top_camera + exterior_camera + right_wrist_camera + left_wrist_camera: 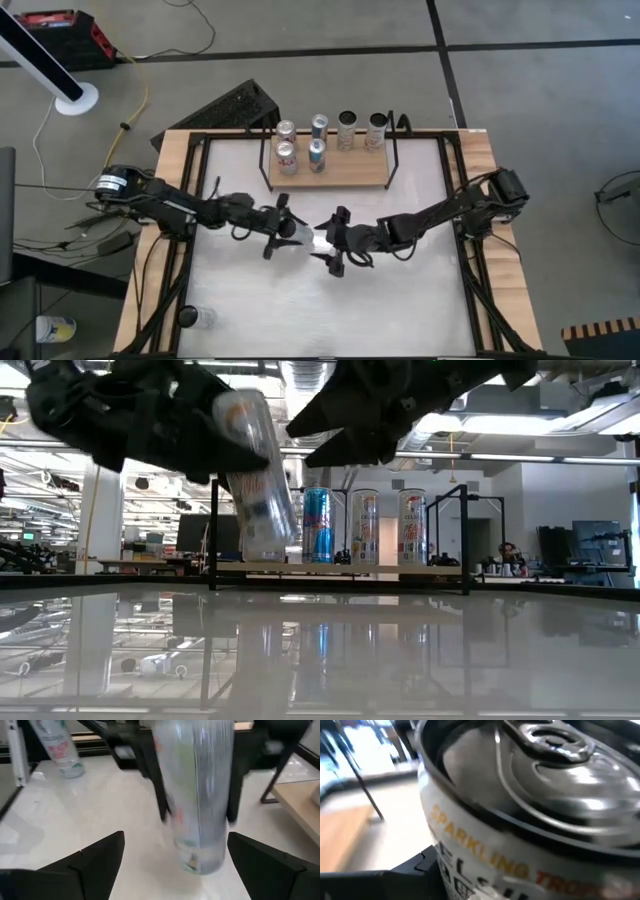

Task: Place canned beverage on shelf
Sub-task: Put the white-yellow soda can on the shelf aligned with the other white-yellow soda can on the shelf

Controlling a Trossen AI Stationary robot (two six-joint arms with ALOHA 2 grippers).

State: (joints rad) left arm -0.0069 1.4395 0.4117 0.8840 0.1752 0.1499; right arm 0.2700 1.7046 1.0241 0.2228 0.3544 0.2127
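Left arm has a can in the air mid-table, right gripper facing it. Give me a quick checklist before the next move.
1. Grip: left gripper shut on the held can, ok.
2. Can off the table, tilted: ok.
3. Right gripper open, can in front of its fingers, not closed yet: ok.
4. Shelf has bare board in front and at its right part: ok.
5. Six cans already upright on the shelf: ok.
6. Handover or direct placement: cannot tell.
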